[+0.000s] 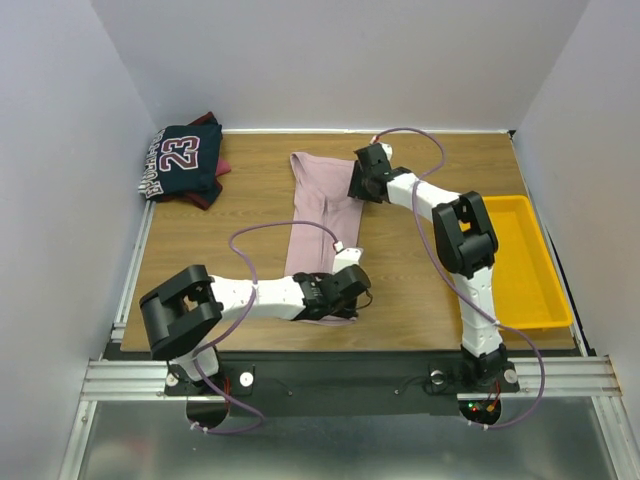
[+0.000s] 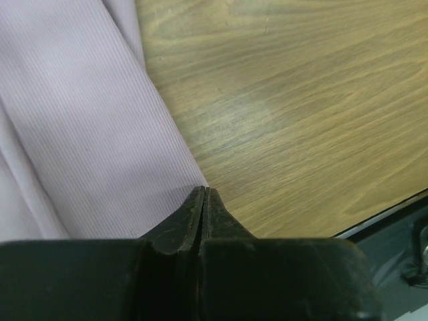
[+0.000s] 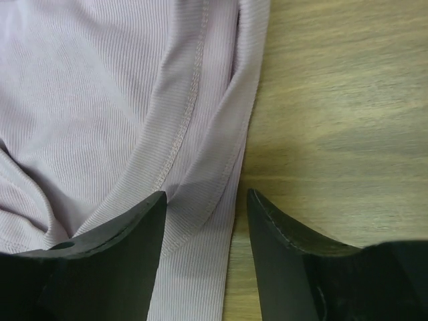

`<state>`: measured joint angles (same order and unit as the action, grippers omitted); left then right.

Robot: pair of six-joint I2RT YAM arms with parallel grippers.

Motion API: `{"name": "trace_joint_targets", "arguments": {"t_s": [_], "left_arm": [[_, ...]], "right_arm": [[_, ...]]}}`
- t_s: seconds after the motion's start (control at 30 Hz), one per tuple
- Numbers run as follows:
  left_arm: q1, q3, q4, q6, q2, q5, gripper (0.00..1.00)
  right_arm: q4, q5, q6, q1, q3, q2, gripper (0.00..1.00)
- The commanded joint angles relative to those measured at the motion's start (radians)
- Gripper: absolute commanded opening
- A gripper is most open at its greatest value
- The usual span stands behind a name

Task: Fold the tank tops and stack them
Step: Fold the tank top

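The dusty pink tank top (image 1: 322, 215) lies as a long narrow strip down the middle of the table. My left gripper (image 1: 352, 300) is at its near right corner; in the left wrist view the jaws (image 2: 204, 192) are shut with the corner of the pink cloth (image 2: 80, 134) running into their tips. My right gripper (image 1: 360, 190) is at the strip's far right edge, open; its fingers (image 3: 206, 200) straddle the stitched edge of the pink cloth (image 3: 100, 100). The navy "23" tank top (image 1: 180, 160) lies at the far left on the maroon one (image 1: 218, 188).
A yellow plastic tray (image 1: 525, 260) stands at the right side of the table. Grey walls close in the left, far and right sides. Purple cables loop above both arms.
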<state>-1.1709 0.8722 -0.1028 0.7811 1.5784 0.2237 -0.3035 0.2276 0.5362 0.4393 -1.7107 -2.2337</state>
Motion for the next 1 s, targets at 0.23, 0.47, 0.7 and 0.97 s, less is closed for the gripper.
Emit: {"name": "trace_joint_targets", "arguments": {"t_s": [0.23,0.47,0.7,0.97], "left_arm": [[-0.049,-0.016,0.029,0.018,0.058,-0.012,0.0],[-0.069,-0.052,0.043,0.043,0.04,-0.037,0.0],[-0.069,-0.096,0.061,0.044,-0.001,-0.07,0.0],[-0.07,-0.088,0.089,0.021,-0.031,-0.104,0.0]], "right_arm": [[-0.011,0.068,-0.035,0.001,-0.046,-0.058,0.36],[-0.016,0.122,-0.054,0.001,-0.072,-0.081,0.14],[-0.017,0.179,-0.087,0.001,-0.096,-0.095,0.11],[-0.017,0.165,-0.11,0.001,-0.096,-0.084,0.21]]}}
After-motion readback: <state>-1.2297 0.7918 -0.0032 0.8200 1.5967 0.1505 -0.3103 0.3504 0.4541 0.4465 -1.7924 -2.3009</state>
